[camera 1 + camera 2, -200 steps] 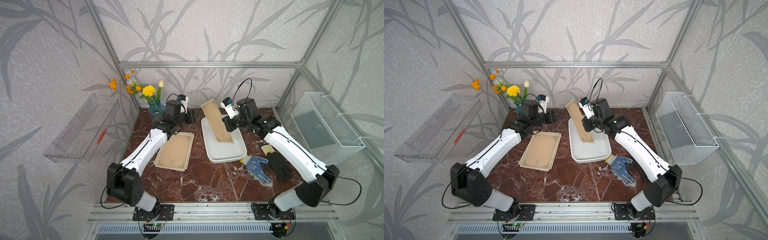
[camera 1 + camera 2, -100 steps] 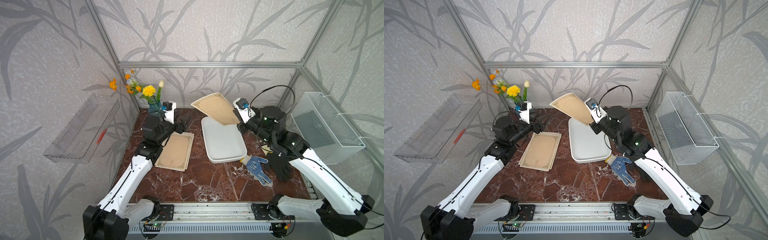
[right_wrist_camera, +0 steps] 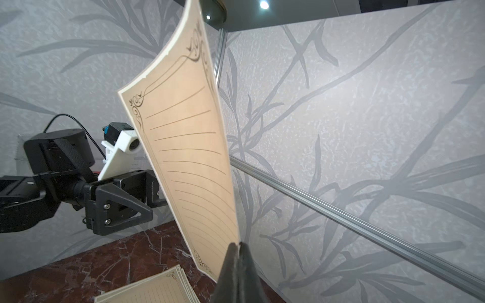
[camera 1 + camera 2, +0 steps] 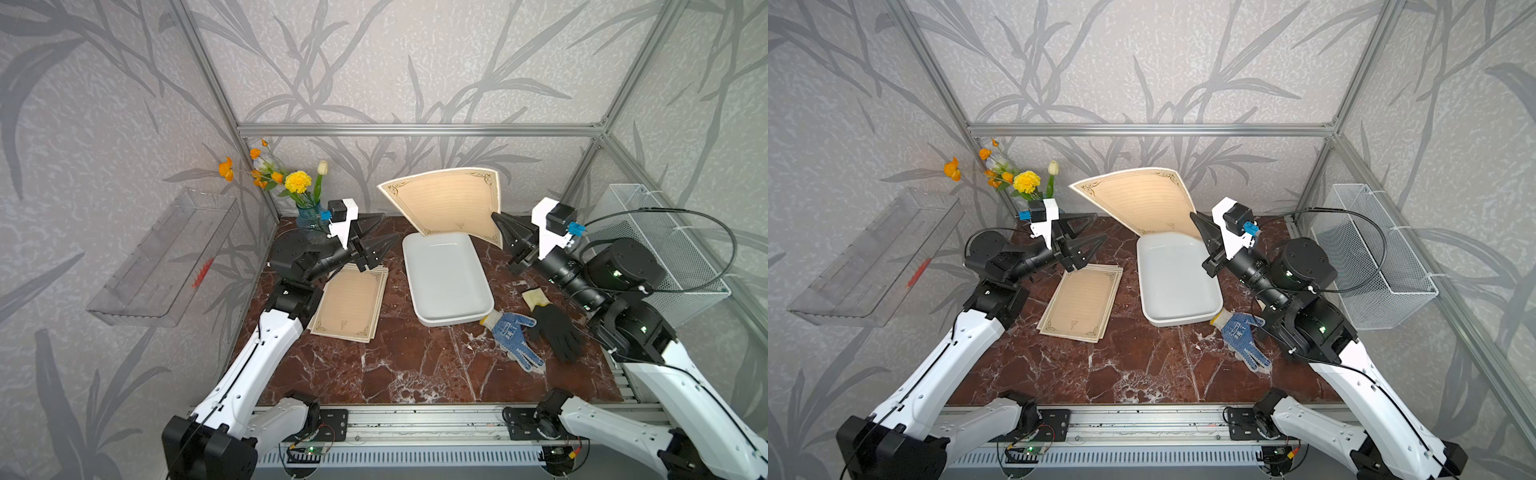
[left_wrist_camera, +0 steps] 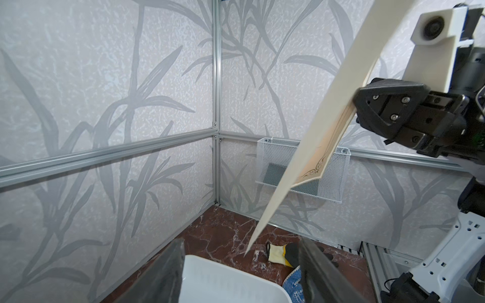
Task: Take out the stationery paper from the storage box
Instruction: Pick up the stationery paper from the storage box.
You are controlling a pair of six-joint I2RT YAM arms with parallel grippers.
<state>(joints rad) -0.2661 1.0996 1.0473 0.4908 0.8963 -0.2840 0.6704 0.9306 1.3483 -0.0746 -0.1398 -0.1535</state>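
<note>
Right gripper [image 4: 496, 220]: pinching the stationery paper [image 4: 446, 199] by its edge above the storage box [image 4: 444, 274].
Left gripper [image 4: 388, 227]: wide, empty.
Advice: swing slowly over the stack [image 4: 351, 301], lay flat, then release.

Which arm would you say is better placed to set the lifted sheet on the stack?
Probably right: the right gripper pinches the sheet, while the left gripper is open, empty, by the stack.

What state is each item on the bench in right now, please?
held sheet: airborne, bowed, above the storage box.
storage box: empty.
sheet stack: flat on the table, beside the storage box.
left end effector: open, empty.
right end effector: shut on the held sheet.
</note>
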